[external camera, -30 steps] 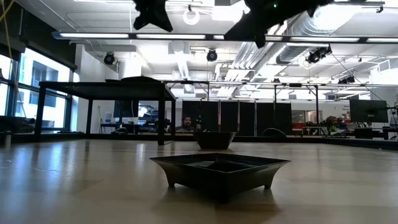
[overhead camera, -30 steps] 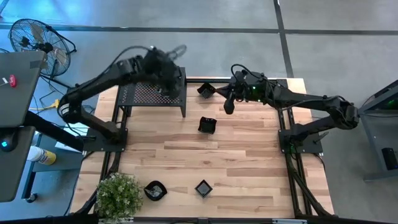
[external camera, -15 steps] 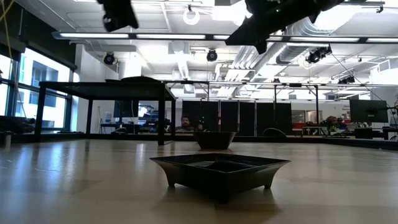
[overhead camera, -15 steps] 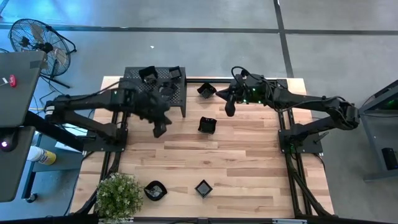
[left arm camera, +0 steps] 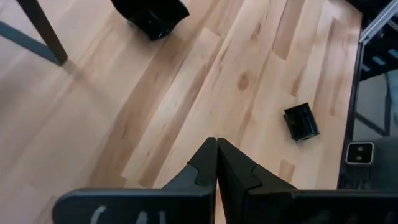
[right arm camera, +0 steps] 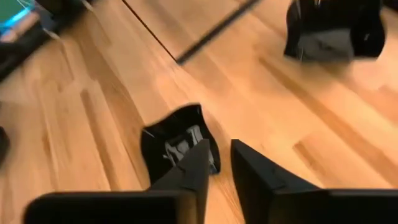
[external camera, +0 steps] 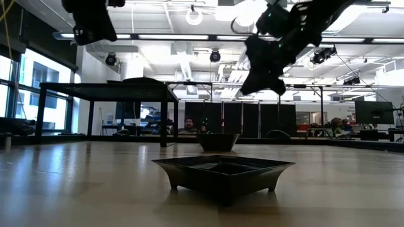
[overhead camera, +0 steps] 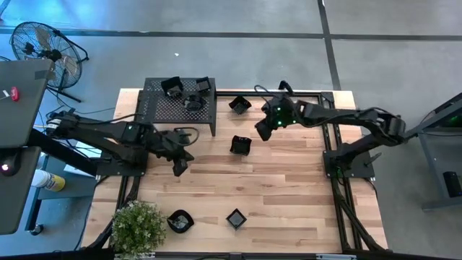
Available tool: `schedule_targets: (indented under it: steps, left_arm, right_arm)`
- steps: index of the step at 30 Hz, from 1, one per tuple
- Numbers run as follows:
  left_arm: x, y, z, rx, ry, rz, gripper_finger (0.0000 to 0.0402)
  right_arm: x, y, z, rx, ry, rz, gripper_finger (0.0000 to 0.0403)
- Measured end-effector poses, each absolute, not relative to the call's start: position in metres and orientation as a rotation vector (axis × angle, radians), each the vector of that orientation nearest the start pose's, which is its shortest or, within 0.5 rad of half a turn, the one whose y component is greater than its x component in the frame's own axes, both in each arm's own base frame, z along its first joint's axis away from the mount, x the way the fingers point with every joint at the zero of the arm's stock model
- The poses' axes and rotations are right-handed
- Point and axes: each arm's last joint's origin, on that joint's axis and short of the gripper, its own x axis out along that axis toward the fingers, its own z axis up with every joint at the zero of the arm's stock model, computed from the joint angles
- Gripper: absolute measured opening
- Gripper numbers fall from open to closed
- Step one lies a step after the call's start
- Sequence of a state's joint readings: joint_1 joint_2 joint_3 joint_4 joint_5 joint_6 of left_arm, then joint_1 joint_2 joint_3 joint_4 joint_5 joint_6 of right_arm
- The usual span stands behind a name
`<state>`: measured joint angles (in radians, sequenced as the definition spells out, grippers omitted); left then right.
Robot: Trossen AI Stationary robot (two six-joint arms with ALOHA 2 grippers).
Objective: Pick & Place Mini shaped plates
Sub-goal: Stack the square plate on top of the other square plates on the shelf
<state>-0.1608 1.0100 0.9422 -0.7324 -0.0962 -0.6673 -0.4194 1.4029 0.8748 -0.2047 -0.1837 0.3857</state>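
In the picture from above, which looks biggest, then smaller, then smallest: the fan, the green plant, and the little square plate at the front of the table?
1. The fan looks biggest.
2. The green plant comes next, a bit smaller than the fan.
3. The little square plate looks by far the smallest.

The fan stands on the floor, farther from the camera, so it may really be even bigger.

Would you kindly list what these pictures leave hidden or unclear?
- Plates on the black shelf: in the low view only the shelf's edge shows, so their number and shapes cannot be told there.
- Plate nearest the right end effector: right wrist view, partly covered by its fingers, blurred.
- Potted plant: high view, cut by the bottom edge.
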Motion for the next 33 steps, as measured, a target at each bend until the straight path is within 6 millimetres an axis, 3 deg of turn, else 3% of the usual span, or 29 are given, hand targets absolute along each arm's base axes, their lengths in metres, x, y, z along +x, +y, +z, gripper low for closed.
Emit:
schedule_targets:
  steps: [7,13,18,27,33]
  left_arm:
    - [0.18,-0.035,0.284,-0.566,0.748,0.255,0.0]
    - [0.177,-0.036,0.275,-0.577,0.767,0.279,0.0]
    - [0.177,-0.036,0.276,-0.571,0.765,0.28,0.0]
    - [0.176,-0.035,0.276,-0.542,0.77,0.277,0.0]
    - [0.169,-0.032,0.277,-0.522,0.759,0.316,0.0]
  right_arm:
    - [0.282,-0.118,0.186,0.619,0.795,-0.311,0.0125]
    - [0.298,-0.123,0.154,0.622,0.825,-0.245,0.0136]
    - [0.302,-0.124,0.142,0.608,0.836,-0.242,0.0107]
    - [0.309,-0.12,0.136,0.585,0.831,-0.206,0.0011]
    - [0.31,-0.116,0.143,0.637,0.803,-0.217,0.0009]
